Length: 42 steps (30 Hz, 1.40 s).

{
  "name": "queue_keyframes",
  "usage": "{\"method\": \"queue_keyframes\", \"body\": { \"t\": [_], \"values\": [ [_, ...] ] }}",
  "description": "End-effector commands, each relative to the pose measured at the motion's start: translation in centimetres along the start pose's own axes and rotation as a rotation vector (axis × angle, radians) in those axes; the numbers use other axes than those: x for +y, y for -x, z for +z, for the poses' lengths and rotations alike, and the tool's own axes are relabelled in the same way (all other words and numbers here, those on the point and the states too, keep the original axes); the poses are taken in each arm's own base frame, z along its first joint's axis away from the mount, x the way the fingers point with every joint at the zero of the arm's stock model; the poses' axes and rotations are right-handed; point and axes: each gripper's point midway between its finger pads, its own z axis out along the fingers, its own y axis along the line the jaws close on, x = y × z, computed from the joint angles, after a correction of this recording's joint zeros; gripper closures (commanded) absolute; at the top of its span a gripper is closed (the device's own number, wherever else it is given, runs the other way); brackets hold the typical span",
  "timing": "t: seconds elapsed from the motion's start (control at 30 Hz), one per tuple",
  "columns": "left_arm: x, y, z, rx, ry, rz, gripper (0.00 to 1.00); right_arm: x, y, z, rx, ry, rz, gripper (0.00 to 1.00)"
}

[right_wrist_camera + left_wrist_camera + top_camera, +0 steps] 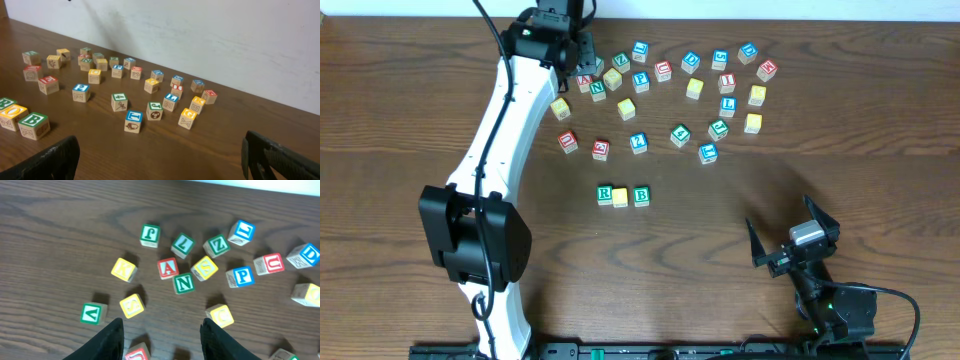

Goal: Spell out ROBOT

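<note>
Dark wood-grain table [840, 150] below a plain white wall [200, 40]

Light even, diffuse, moderately bright. Short soft shadows beside cubes [33, 125] on table [410, 90]. Wall [200, 40] pale, faint shadow streak far left. Far cubes [102, 64] slightly soft.

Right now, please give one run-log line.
row: R cube, yellow cube, B cube | left gripper: open above loose cubes | right gripper: open, empty
</note>
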Motion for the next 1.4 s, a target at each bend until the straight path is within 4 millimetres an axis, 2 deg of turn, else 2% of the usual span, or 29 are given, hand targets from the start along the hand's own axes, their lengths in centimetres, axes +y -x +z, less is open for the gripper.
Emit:
{"method": "queue_keyframes", "body": {
  "t": [0.0,0.1,0.3,0.5,0.57,0.83,1.0,1.13,1.37],
  "values": [
    [-1.1,0.6,-0.1,-0.018,-0.034,0.023,0.51,0.2,0.0,0.0,-0.001,0.009,0.015,0.01],
    [-1.5,0.4,0.5,-0.012,-0.039,0.028,0.51,0.2,0.0,0.0,-0.001,0.009,0.015,0.01],
    [-3.7,-0.2,2.8,0.006,-0.106,0.033,0.51,0.2,0.0,0.0,-0.001,0.009,0.015,0.01],
    [-5.6,-0.3,3.3,-0.014,-0.131,0.055,0.51,0.2,0.0,0.0,-0.001,0.009,0.015,0.01],
    [-5.7,-0.4,3.3,-0.010,-0.131,0.057,0.51,0.2,0.0,0.0,-0.001,0.009,0.015,0.01],
    [-5.6,-1.0,3.6,0.004,-0.126,0.060,0.37,0.2,0.0,0.0,-0.001,0.009,0.015,0.01],
    [-5.6,-0.9,3.6,0.001,-0.127,0.065,0.36,0.2,0.0,0.0,-0.001,0.009,0.015,0.01],
    [-6.5,-1.4,3.8,0.018,-0.164,0.072,0.36,0.2,0.0,0.0,-0.001,0.009,0.015,0.01],
    [-7.1,-3.5,7.0,0.085,-0.146,-0.002,0.36,0.2,0.0,0.0,-0.001,0.009,0.015,0.01]
  ]
}}
